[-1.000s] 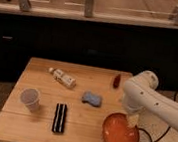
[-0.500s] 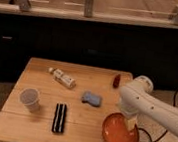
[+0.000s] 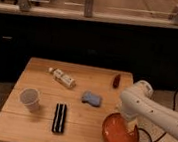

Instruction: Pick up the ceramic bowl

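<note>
Where the ceramic bowl [image 3: 119, 135] sits near right on the table [image 3: 92, 82], the gripper [image 3: 126, 121] hangs at its far rim. Whether it grips cannot be told.

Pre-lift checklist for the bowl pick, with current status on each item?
1. Gripper down at the ceramic bowl's far rim: ok.
2. Hold on the rim confirmed: cannot tell, the arm hides it.
3. Bowl resting fully on the wooden table: cannot tell; it sits at the front right corner.
4. Blue sponge apart from the bowl: ok.
5. Pale cup far on the other side: ok.
</note>
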Controlling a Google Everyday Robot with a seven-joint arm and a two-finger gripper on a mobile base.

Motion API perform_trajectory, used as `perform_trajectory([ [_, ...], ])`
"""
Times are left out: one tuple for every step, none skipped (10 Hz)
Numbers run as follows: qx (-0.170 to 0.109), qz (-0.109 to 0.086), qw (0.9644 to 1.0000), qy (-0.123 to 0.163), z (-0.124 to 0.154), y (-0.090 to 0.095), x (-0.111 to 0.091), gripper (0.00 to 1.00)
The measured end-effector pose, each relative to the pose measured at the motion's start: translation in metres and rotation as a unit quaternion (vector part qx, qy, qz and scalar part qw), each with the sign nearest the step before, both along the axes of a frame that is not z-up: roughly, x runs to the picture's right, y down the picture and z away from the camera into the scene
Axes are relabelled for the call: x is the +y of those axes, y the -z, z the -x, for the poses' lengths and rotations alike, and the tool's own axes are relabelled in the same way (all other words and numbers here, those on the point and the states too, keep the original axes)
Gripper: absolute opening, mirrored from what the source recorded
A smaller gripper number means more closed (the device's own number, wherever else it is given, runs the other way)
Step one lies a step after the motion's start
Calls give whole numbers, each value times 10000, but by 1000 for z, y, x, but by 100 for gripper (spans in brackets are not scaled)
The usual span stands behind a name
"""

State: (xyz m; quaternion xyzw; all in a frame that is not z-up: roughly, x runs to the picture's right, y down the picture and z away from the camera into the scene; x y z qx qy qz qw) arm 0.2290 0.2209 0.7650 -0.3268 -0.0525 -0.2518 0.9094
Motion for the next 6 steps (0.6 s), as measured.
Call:
perform_trajectory([
  [-31, -1, 10000, -4, -1, -3, 3, 80],
  [-76, -13, 10000, 6, -2, -8, 7, 80],
  [-146, -38, 9999, 8, -2, -12, 10, 80],
  [-205, -67, 9998, 23, -4, -16, 13, 80],
  [-259, -88, 9996, 37, -5, -20, 16, 80],
  [-280, -105, 9995, 58, -8, -22, 17, 80],
])
